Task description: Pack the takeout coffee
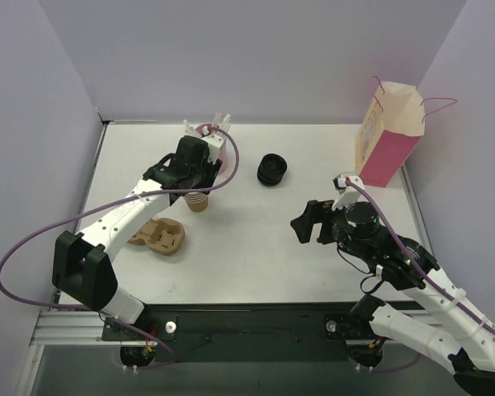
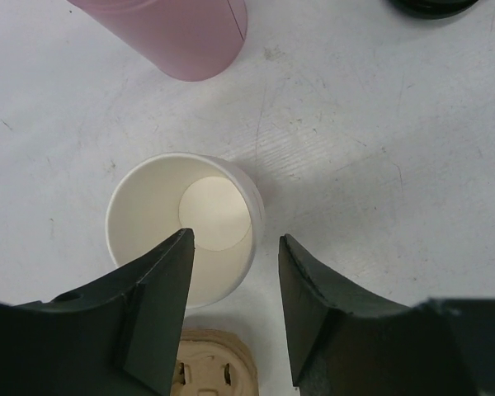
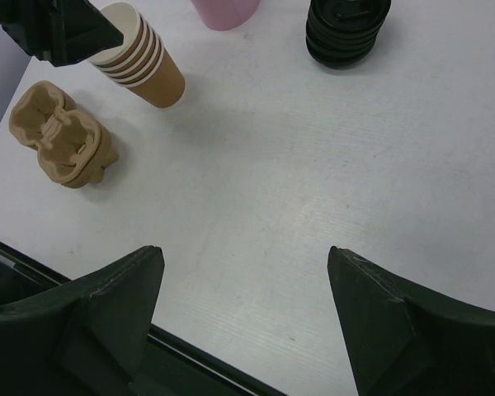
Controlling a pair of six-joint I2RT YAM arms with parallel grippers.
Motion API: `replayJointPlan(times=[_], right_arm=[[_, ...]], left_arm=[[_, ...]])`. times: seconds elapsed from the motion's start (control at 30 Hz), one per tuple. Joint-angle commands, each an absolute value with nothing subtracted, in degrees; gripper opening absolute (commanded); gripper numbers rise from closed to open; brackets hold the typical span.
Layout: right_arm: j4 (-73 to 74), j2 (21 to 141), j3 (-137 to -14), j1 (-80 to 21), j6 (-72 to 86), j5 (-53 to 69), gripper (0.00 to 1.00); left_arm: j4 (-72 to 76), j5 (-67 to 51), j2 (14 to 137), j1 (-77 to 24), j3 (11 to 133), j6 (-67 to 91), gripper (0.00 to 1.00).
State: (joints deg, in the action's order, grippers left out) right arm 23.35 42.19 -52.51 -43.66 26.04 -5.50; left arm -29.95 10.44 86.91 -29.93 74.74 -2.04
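Observation:
A stack of brown kraft-paper cups (image 1: 198, 203) stands left of centre, its top cup (image 2: 148, 198) open, empty and without a lid. No lidded takeout coffee shows. My left gripper (image 1: 200, 190) hangs straight over the stack, half open and closing. In the left wrist view its left finger (image 2: 161, 289) overlaps the cup's mouth and the right finger (image 2: 313, 297) is outside the rim, with a gap on that side. The right wrist view also shows the stack (image 3: 148, 70). My right gripper (image 1: 307, 223) hovers wide open over bare table (image 3: 256, 190), holding nothing.
A stack of black lids (image 1: 272, 169) lies mid-table. A pink cup of straws (image 1: 211, 136) stands just behind the left gripper. The pulp cup carrier (image 1: 161, 237) lies front-left of the cups. A pink-and-cream paper bag (image 1: 388, 136) stands at the back right.

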Motion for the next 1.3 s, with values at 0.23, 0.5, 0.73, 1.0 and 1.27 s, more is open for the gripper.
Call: replayJointPlan(times=[0.23,0.5,0.73,1.0,1.27], right_arm=[[21.4,40.9,-51.7,-44.1,25.0,-4.8,0.83],[21.4,40.6,-51.6,-44.1,25.0,-4.9,0.83],[21.5,40.4,-51.9,-44.2,25.0,-5.0,0.83],[21.6,40.3,-51.3,-44.1,25.0,-5.4,0.82],[21.8,40.2,-51.5,-44.1,24.8,-5.5,0.82]], left_arm=[[-29.4,9.4,90.1,-29.5,77.1,-3.0,0.47],[-29.1,9.2,91.1,-29.5,77.1,-3.1,0.43],[-29.5,9.1,91.9,-29.5,76.8,-3.2,0.35],[-29.7,9.9,91.6,-29.5,77.3,-3.3,0.11],[-33.3,14.3,92.0,-29.8,80.9,-3.6,0.0]])
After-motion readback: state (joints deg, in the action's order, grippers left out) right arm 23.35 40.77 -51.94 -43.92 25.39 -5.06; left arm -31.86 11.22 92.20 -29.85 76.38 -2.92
